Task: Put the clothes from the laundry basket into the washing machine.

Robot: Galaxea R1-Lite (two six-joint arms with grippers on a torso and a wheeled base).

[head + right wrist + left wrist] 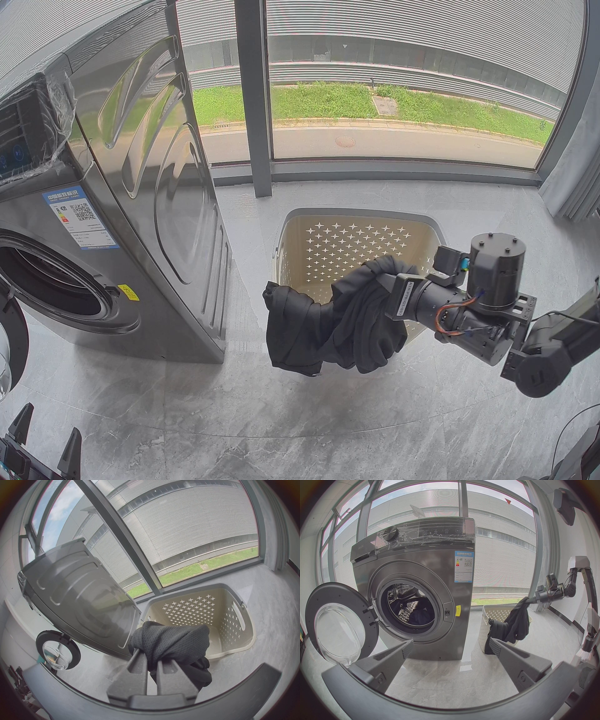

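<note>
Garment (pixel 331 325) in right gripper (pixel 151 660) hangs over laundry basket (pixel 359 214) rim.

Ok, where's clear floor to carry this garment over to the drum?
Bare floor lies between the washing machine and the laundry basket, and in front of both. Tighter at the drum opening: open door and left pincer nearby. The right pincer's black garment hangs at the basket's near corner.

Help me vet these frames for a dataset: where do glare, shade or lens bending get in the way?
Head view: daylight through the window mirrors the grass on the washer side. Left wrist view: fisheye bows the window frames, corners go black, the drum lies in shade. Right wrist view: same bowing; the garment's lower folds lie in shade.
</note>
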